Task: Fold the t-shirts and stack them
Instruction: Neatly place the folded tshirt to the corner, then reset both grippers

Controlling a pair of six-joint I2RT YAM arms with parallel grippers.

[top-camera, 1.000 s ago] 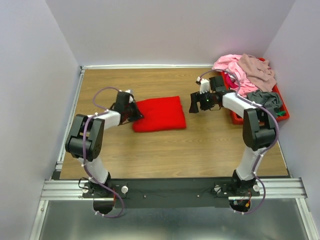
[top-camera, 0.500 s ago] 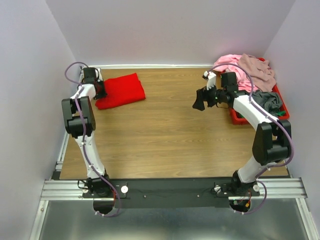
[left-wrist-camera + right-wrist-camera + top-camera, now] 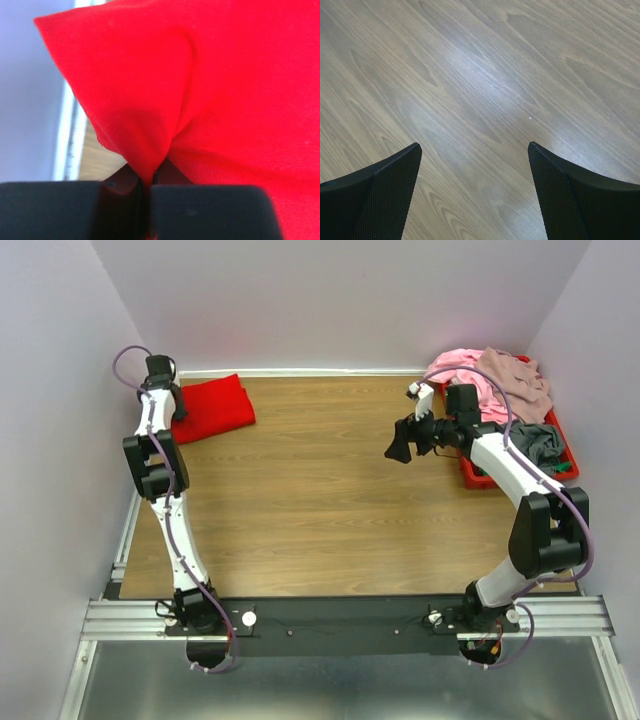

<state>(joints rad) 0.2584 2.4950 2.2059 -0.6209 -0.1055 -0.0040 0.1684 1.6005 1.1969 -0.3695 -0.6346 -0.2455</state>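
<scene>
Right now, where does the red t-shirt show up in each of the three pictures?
Top external: red t-shirt, folded, in the far left corner, beside the left claw.
Left wrist: it fills most of the picture, an edge pinched in the claw at the bottom.
Right wrist: not in it; only the open right claw above the wooden table.
Shared landmark: that wooden table, in all three views.

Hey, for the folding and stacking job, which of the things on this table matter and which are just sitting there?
Part of the job: folded red shirt, pink shirt, beige shirt, grey shirt.
Just there: red tray under the pile, wooden table, metal rail at the near edge.
</scene>
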